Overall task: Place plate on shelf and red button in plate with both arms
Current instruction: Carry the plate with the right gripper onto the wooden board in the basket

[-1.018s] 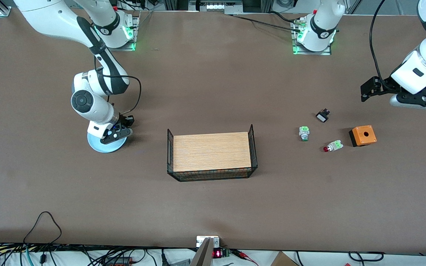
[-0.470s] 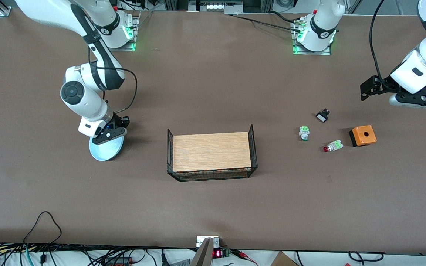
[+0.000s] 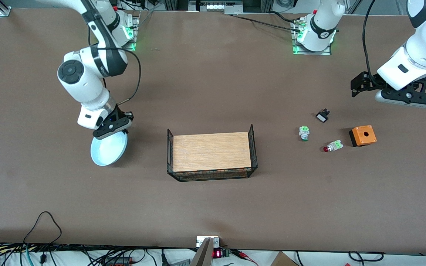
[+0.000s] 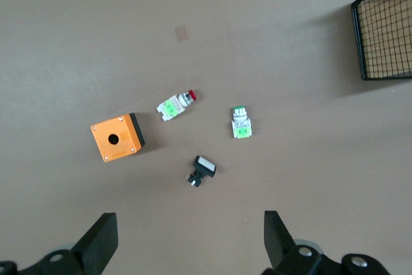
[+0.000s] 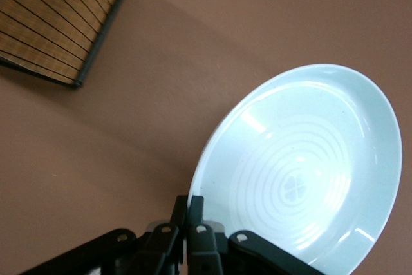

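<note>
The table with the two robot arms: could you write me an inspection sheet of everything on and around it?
Surface: brown table, bare of spills.
Job's things: plate tilted in the right tool's grip by its rim; red button lying on the table beside the orange box.
Clutter: wire basket with a wooden floor mid-table; green-capped switch; small black switch.
Tools: right tool shut on the plate; left tool open, up over the switches.
Cables: black cable looped at the table's edge nearest the front camera; more along that edge.
Surroundings: metal framing and equipment beyond the table's far edge.
</note>
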{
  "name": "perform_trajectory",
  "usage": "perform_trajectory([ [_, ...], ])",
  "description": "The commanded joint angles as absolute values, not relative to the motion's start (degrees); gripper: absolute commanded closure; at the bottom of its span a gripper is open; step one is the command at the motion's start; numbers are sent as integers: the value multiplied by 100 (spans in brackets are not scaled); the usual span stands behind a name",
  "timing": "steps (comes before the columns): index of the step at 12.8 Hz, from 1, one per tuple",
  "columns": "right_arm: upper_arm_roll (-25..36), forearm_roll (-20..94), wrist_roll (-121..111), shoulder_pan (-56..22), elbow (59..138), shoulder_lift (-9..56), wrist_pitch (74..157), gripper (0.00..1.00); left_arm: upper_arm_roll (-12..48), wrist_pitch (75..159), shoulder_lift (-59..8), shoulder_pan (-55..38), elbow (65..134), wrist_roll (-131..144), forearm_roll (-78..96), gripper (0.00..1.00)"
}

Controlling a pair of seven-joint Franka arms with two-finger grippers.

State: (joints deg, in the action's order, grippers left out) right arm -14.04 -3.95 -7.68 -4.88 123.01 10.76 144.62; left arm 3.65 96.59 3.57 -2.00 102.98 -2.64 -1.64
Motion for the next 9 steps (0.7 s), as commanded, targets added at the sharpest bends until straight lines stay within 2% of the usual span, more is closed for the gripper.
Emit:
perform_trajectory([
  [1,-1704,-404,-853,-475,11999,932,14187,100,352,9405,387,-176,10134,-281,-123,0],
  [5,-1837,-396,-852,-667,10910,993,13090,100,360,9448,246,-308,10134,-281,-53,0],
  [8,-1828,-343,-791,-1097,10224,1090,12552,100,386,9265,307,-325,10195,-316,-44,0],
  [9,-1828,-351,-791,-1273,10004,1107,12351,100,587,9203,299,-316,10204,-360,-44,0],
])
